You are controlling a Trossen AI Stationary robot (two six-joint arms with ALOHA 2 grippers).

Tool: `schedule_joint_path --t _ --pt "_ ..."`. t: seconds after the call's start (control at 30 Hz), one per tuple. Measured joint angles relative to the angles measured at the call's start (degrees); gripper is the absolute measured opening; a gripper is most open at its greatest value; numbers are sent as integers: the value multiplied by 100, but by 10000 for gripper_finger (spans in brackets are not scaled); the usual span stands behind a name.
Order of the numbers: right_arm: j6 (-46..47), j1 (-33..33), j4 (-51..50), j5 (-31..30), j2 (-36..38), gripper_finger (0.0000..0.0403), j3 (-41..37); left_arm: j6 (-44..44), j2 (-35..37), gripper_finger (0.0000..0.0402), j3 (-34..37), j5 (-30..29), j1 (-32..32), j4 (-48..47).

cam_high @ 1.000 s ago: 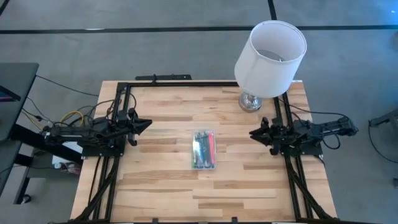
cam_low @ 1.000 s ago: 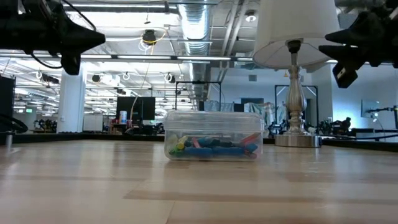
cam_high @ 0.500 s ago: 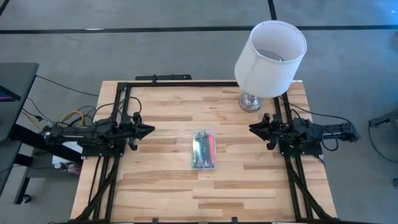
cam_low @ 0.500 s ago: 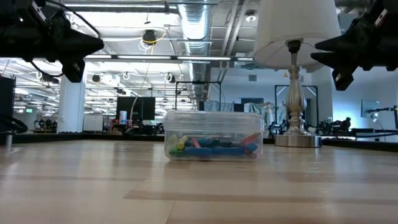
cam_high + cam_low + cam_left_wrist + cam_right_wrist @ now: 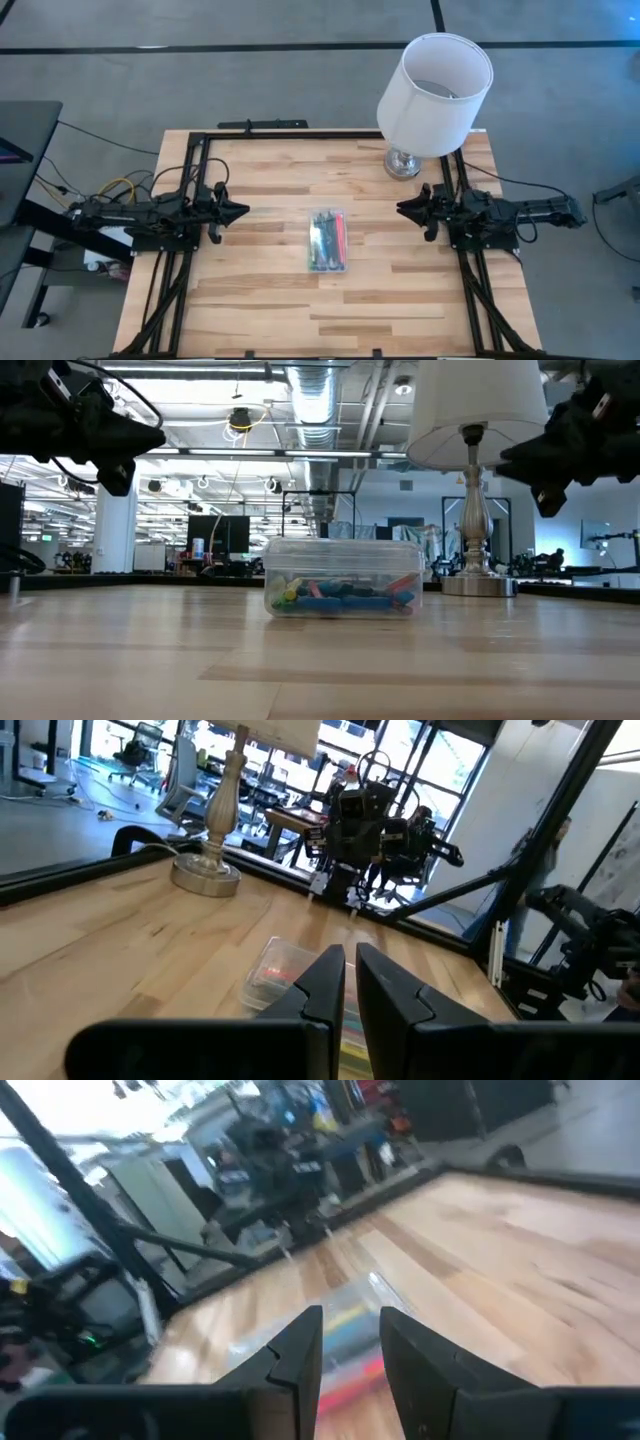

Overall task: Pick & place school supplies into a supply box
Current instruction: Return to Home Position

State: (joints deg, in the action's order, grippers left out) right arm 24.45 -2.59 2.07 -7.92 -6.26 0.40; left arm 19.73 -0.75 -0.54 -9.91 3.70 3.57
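The supply box (image 5: 328,241), a clear shallow case, lies flat on the wooden table's middle with the school supplies (image 5: 340,595) inside it, red, blue, green and yellow. It also shows past the fingers in both wrist views: the box (image 5: 283,967), the box (image 5: 345,1325). My left gripper (image 5: 244,211) hangs above the table's left side, pointing level toward the box, shut and holding nothing. My right gripper (image 5: 400,208) hangs above the right side, pointing level toward the box, open a little, with nothing between its fingers.
A lamp with a white shade (image 5: 435,80) stands on its silver base (image 5: 403,163) at the table's far right corner, close to my right arm. Black frame rails (image 5: 250,133) run along the table's far, left and right edges. Bare wood surrounds the box.
Both arms have swung a little while hanging in the air. My left gripper's tip has gone slightly toward the near edge and my right gripper's tip slightly toward the far edge, both sinking a bit. The box has stayed put.
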Motion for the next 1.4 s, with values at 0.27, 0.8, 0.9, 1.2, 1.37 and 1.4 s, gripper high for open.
schedule_joint_path --t 0.27,0.8,0.9,1.2,1.37,1.4 --pt "109 126 0 8 -746 98 -4 2 -292 24 2 111 0 -17" --pt "109 111 0 12 -990 98 -7 -28 -335 24 11 111 -2 -17" --pt "109 113 0 15 -990 98 -8 -66 -335 24 13 111 -4 -17" --pt "109 111 0 17 -990 98 -11 -73 -335 24 15 112 -4 -17" --pt "109 112 0 19 -990 98 -11 -126 -335 24 15 114 -4 -17" --pt "109 112 0 19 -990 98 -11 -127 -335 24 15 114 -4 -17"
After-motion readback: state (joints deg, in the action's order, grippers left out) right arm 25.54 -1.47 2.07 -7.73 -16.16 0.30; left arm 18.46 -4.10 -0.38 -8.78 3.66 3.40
